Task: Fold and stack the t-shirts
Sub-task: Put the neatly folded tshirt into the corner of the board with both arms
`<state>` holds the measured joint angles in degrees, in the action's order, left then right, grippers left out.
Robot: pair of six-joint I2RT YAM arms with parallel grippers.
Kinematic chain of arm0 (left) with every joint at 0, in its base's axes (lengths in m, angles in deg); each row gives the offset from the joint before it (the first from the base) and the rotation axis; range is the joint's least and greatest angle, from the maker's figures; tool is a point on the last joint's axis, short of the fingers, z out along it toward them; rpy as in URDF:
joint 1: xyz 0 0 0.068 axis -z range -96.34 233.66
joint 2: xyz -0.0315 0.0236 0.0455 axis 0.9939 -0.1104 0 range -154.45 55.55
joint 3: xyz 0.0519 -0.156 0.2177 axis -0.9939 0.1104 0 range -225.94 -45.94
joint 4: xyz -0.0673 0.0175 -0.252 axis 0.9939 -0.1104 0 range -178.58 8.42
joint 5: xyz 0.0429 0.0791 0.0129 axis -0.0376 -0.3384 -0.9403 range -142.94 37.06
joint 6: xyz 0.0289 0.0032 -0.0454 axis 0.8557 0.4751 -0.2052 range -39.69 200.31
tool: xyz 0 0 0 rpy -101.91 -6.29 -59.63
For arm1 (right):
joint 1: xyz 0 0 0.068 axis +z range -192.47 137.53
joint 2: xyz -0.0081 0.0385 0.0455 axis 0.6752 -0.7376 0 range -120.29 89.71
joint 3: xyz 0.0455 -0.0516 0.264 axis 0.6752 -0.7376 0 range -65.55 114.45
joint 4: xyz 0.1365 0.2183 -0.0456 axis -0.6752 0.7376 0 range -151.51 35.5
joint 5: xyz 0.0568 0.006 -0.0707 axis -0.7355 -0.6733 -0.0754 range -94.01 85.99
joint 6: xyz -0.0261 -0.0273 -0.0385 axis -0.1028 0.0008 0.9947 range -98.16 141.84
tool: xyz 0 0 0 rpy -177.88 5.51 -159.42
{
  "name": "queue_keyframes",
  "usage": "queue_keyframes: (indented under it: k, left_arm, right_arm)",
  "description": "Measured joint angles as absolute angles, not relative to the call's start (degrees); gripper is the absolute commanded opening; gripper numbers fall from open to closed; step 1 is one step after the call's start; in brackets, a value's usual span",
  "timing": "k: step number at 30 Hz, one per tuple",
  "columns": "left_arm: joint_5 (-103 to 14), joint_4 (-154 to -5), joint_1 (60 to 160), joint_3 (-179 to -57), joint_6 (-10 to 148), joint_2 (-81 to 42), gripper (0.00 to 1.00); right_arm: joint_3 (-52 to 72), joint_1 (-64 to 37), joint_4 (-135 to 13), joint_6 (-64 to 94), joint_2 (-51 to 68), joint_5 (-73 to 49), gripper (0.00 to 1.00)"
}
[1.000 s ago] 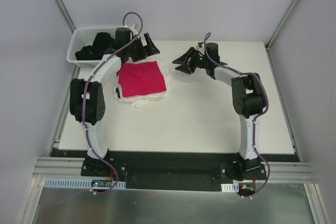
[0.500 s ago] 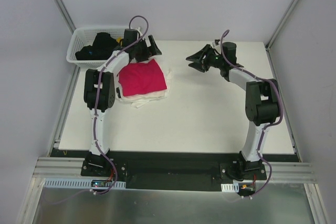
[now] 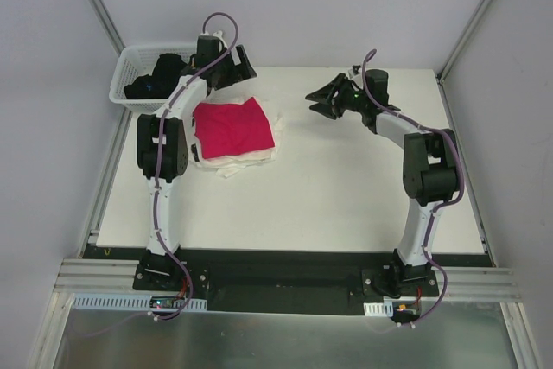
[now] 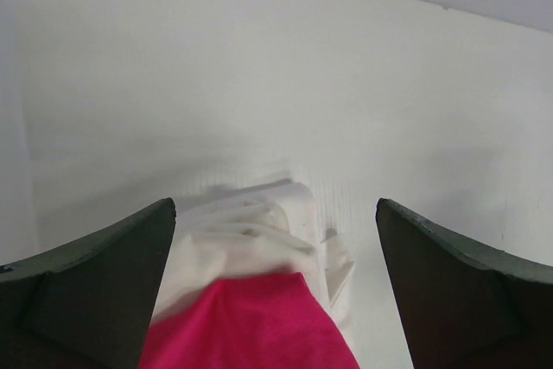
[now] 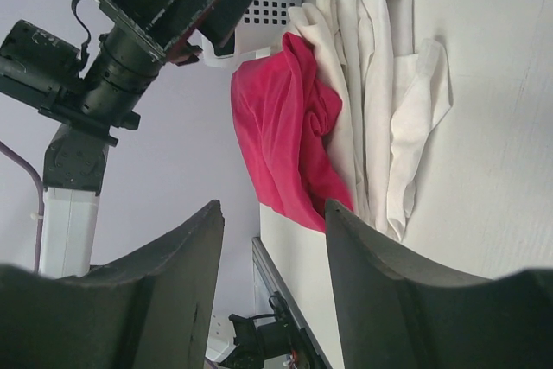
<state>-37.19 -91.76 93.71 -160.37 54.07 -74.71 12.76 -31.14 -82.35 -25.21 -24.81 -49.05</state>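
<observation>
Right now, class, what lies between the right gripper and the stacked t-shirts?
Nothing: only bare white table separates the right gripper from the magenta-red t-shirt and the cream-white t-shirt beneath it, as the top external view shows.

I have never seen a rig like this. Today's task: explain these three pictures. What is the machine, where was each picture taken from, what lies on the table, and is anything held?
The machine is two robot arms, a left arm and a right arm, bolted at the near edge of a white table. The wide picture comes from a fixed camera above and behind them. The other two come from a camera on each wrist. The dark wedges in them are the left pincer and the right pincer, both open and holding nothing. On the table a folded magenta-red t-shirt lies on a cream-white t-shirt. A white basket with dark items inside stands by the far left corner.
</observation>
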Motion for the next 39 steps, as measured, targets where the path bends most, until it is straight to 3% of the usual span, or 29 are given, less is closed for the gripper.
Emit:
queue_keyframes:
  k: [27,39]
  left_arm:
    - [-38.72,-100.72,93.53,-163.54,57.68,-80.09,0.99]
    - [-44.49,-99.82,96.83,-150.93,58.42,-73.60,0.97]
  right_arm:
    - [11.95,-33.61,-87.68,-28.58,-25.75,-51.48,0.53]
    - [6.35,-38.33,-97.01,-35.44,-19.63,-52.50,0.53]
